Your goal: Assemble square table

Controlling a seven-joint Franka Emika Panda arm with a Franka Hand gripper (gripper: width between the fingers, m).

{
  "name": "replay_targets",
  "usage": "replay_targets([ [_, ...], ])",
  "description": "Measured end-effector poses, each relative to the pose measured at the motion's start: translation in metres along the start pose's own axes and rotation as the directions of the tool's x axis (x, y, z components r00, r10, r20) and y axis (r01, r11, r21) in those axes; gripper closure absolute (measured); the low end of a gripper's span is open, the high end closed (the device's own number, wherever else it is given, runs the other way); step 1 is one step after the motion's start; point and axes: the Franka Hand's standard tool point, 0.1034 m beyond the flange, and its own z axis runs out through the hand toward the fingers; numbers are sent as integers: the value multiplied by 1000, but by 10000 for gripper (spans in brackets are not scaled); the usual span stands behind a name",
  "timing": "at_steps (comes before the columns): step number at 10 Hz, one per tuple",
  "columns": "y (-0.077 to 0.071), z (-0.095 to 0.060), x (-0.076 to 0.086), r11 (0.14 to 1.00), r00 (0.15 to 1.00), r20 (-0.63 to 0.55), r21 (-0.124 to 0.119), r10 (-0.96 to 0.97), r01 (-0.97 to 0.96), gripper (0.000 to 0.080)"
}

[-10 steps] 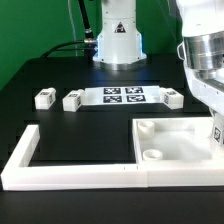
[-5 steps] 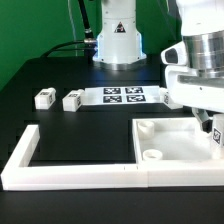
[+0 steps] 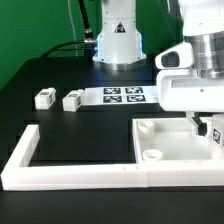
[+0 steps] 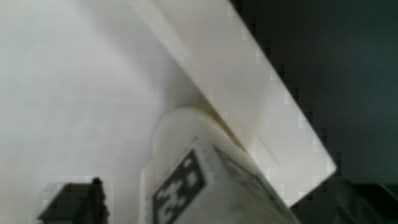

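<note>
The white square tabletop [image 3: 178,141] lies rim-up at the front of the exterior view's right, with a round corner hole [image 3: 152,156] showing. My gripper [image 3: 208,130] hangs over its far right part, open around a white tagged leg block [image 3: 215,138]. In the wrist view the leg [image 4: 205,170] stands between the dark fingers [image 4: 71,205], just above the slab's inner face [image 4: 89,80] and next to its rim. Two more leg blocks [image 3: 44,98] [image 3: 72,100] lie at the back on the exterior view's left.
The marker board [image 3: 125,96] lies at the back centre. The long white L-shaped wall [image 3: 40,172] borders the front and the exterior view's left. The robot base [image 3: 117,40] stands behind. The hand hides the area right of the marker board.
The hand has opened around the leg, over the tabletop's far right part. It now hides the leg block that lay right of the marker board.
</note>
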Motion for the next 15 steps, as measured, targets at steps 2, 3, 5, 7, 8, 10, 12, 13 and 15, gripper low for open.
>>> replay_targets([
  [2,5,-5,3,913,914,20,-33,-406,406,151],
  [3,5,-4,3,919,920,16,-32,-391,392,151],
  [5,5,-4,3,930,931,16,-33,-365,365,298],
  [7,5,-4,3,965,966,12,-33,-260,260,513],
  [8,5,-4,3,980,980,9,-34,-198,198,513],
  [10,4,-4,3,997,997,4,-34,-75,75,513],
  [12,-1,-3,2,967,968,-2,-38,253,-253,513],
  [13,-3,-3,2,895,896,13,-47,444,-443,513],
  [15,-6,-4,4,676,676,34,-56,737,-735,512],
])
